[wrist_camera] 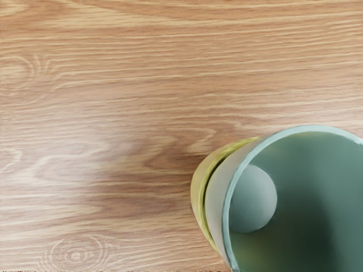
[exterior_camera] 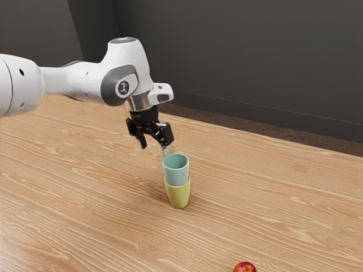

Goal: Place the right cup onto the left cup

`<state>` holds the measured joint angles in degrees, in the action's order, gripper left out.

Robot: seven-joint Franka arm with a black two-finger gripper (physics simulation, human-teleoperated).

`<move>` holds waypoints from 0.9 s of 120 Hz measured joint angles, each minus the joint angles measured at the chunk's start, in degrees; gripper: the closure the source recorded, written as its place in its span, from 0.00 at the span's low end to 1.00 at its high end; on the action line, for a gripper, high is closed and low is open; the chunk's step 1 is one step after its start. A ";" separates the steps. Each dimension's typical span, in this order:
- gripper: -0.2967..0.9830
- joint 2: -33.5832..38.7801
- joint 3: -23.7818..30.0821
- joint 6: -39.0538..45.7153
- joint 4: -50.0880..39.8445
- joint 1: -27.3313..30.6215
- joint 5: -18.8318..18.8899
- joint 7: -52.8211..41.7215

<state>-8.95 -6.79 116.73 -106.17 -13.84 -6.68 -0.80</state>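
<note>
Nearest us on the worktop (exterior_camera: 85, 198), farthest from its back edge, lies the apple (exterior_camera: 245, 267); it is well apart from the work and we can leave it alone. Beyond it, nearer the back edge, the yellow cup (exterior_camera: 179, 195) stands on the wood, with the green cup (exterior_camera: 176, 172) set down into its mouth, both looking upright. So the stacking seems done, and what we judge left is a clean withdrawal. Just past the rim, our gripper (exterior_camera: 153, 150) has its jaws well apart, clamped on nothing, one tip right beside the green cup; whether it touches, we cannot tell. We should ease that tip clear without dragging the rim, rise straight and slowly, and only then swing towards the back edge. A sideways start could tip the pair or cock the upper cup.
</note>
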 joint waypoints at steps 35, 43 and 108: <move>0.25 7.71 -0.11 -6.86 1.98 -0.21 2.11 -0.25; 0.24 8.11 -1.10 -9.28 5.69 -1.06 3.31 -0.36; 0.23 8.30 -2.79 -17.62 12.45 0.53 4.81 -4.84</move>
<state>-0.64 -9.58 99.11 -93.72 -13.31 -1.86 -5.64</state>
